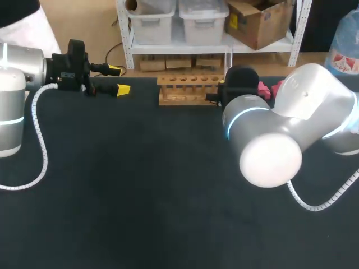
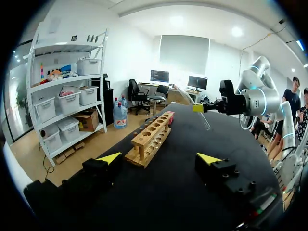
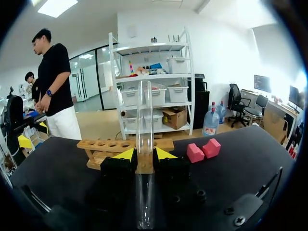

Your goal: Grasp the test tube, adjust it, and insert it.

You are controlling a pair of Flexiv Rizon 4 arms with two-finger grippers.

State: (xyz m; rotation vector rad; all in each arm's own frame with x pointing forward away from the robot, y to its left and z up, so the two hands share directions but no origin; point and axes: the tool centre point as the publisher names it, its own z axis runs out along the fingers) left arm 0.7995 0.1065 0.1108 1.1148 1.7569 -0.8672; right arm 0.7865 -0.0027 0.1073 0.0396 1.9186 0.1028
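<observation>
Right end of rack (image 1: 188, 89) behind right arm (image 1: 269, 140)

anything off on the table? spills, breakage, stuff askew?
Nothing stands out. The wooden rack stands upright, no tubes in it. The test tube looks intact, clamped in the right pincer. Two pink blocks sit beside the rack. The left pincer is open and empty.

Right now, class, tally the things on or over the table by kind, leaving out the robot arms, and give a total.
Test tube: 1
Wooden rack: 1
Pink blocks: 2
Total: 4
</observation>
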